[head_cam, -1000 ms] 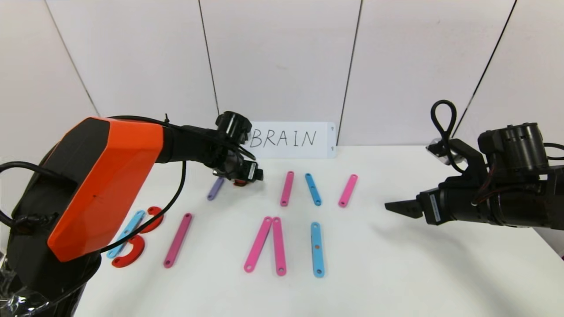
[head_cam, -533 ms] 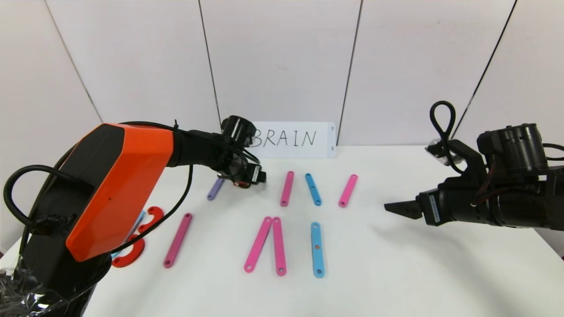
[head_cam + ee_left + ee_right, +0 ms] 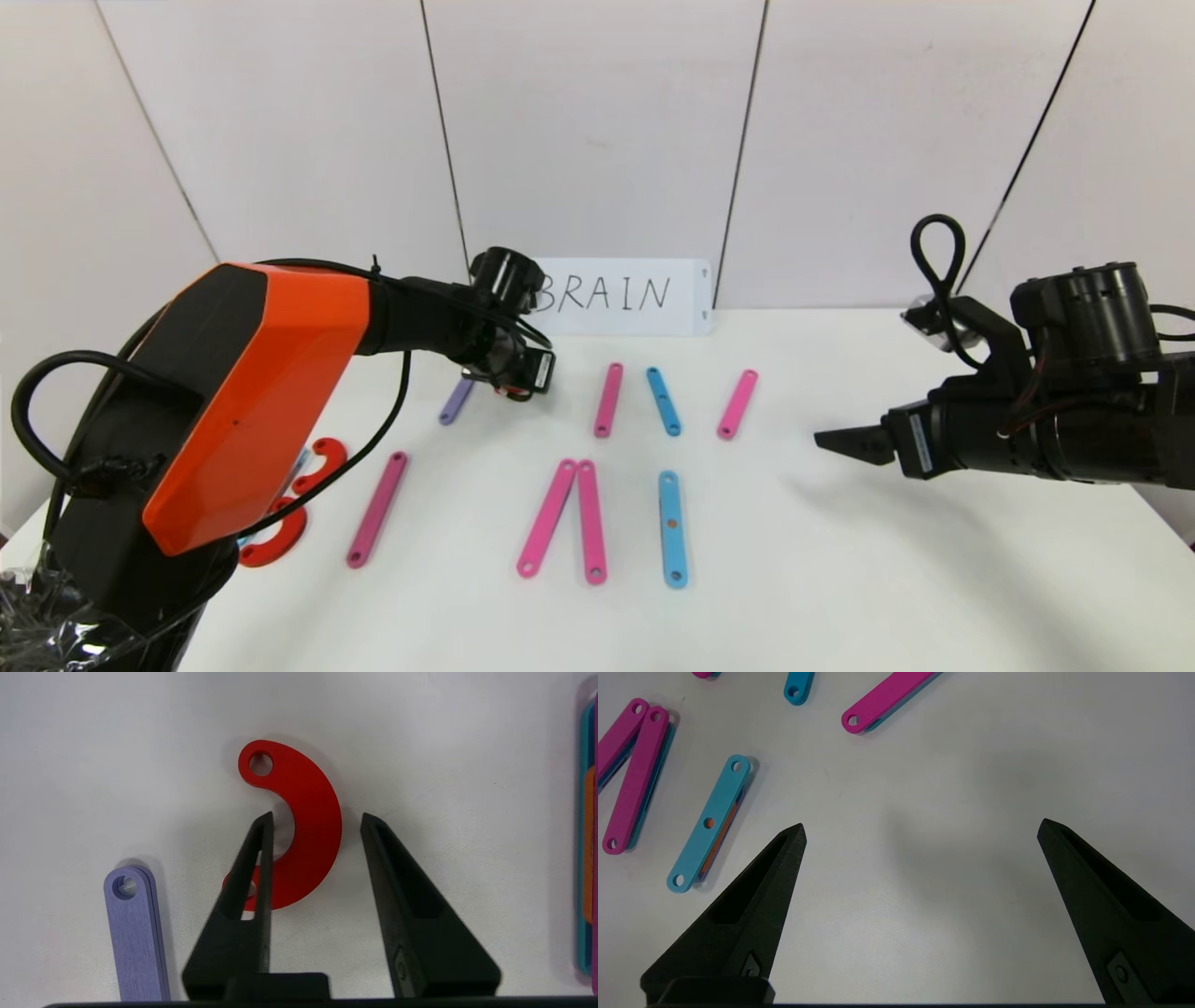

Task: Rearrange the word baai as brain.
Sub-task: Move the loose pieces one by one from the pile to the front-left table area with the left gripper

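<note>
The left gripper [image 3: 523, 378] is far out over the white table [image 3: 840, 579], close to the card [image 3: 621, 297] that says BRAIN. From the head view you only see a tiny bit of red under it. The left wrist view shows much more: a red curve [image 3: 303, 830] lies flat on the table, and the two black fingers [image 3: 247, 877] are spread apart on each side of it, one inside the bend and one outside. They are not pinching it. A purple bar [image 3: 135, 938] lies just beside the curve.

The rest of the letter pieces lie flat on the table: pink bars [image 3: 590, 523], blue bars [image 3: 672, 527], and two more red curves [image 3: 275, 541] near the robot's left side.

The right gripper [image 3: 845, 441] hangs over bare table on the right, well away from the pieces. Its wrist view shows its fingers [image 3: 756, 896] wide open, holding nothing
</note>
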Robot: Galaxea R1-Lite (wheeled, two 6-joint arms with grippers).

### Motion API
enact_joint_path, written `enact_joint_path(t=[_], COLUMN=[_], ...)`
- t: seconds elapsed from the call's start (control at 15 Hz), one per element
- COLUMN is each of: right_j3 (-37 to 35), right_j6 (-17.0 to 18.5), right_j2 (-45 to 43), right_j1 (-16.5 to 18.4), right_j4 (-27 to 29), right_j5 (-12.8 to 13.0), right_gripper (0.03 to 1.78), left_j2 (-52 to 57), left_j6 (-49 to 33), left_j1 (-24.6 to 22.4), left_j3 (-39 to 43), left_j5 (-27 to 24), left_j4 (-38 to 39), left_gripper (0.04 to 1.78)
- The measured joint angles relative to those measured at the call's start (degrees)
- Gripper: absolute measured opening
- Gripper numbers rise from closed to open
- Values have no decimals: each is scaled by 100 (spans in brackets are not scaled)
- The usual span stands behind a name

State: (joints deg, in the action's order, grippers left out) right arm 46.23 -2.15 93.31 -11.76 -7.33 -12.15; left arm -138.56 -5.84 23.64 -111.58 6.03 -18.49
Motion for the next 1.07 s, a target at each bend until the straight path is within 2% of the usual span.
enact_joint_path(t=[0.13, 0.2, 0.67, 1.07], right_j3=[0, -4, -17, -17], right_j6=[4, 4, 4, 6], right_j2=[-17, -23, -12, 0], right_j1=[0, 0, -9, -16], right_j4=[0, 0, 2, 0], right_j5=[0, 0, -5, -5], right_gripper=[174, 174, 174, 174], left_j2=[2, 7, 61, 529], left_j6=[-6, -6, -11, -102], left_j1=[0, 0, 0, 23], left_j3=[9, 17, 54, 177], left_j5=[-2, -6, -11, -4], left_j4=[-2, -2, -35, -151], left_gripper=[31, 29, 29, 29])
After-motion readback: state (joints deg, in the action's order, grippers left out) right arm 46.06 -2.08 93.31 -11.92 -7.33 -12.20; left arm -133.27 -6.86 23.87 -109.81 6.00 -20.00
